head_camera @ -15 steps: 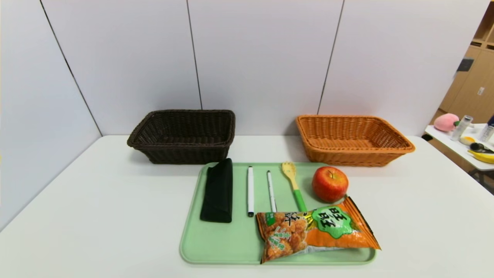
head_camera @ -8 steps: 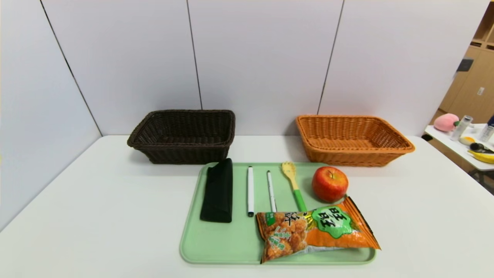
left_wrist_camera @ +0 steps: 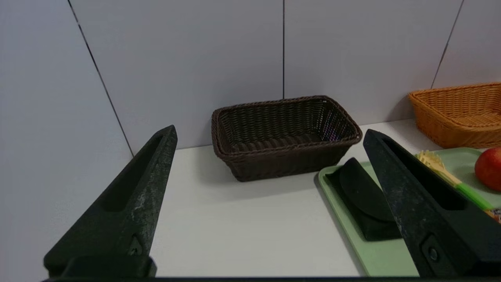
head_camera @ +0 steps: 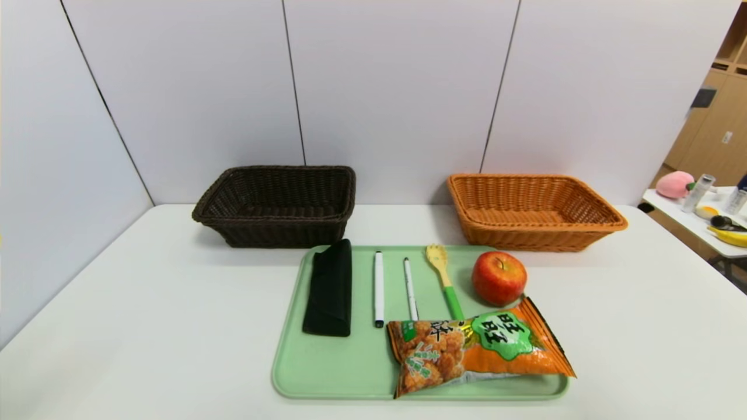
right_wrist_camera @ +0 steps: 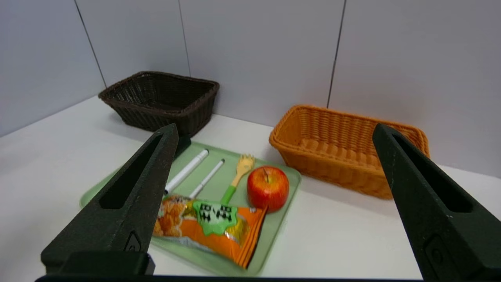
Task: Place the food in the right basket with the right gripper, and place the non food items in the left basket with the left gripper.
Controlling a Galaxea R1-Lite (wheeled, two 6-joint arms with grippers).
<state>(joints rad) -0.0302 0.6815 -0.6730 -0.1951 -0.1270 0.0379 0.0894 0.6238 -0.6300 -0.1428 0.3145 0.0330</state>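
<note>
A green tray holds a black folded case, two white pens, a yellow spork with a green handle, a red apple and an orange snack bag. A dark brown basket stands behind the tray on the left, an orange basket on the right. Neither gripper shows in the head view. My left gripper is open and empty, above the table left of the tray. My right gripper is open and empty, back from the tray's right side.
White wall panels stand close behind both baskets and along the table's left side. A side table at the far right holds a banana, bottles and a pink toy. Bare white tabletop lies on both sides of the tray.
</note>
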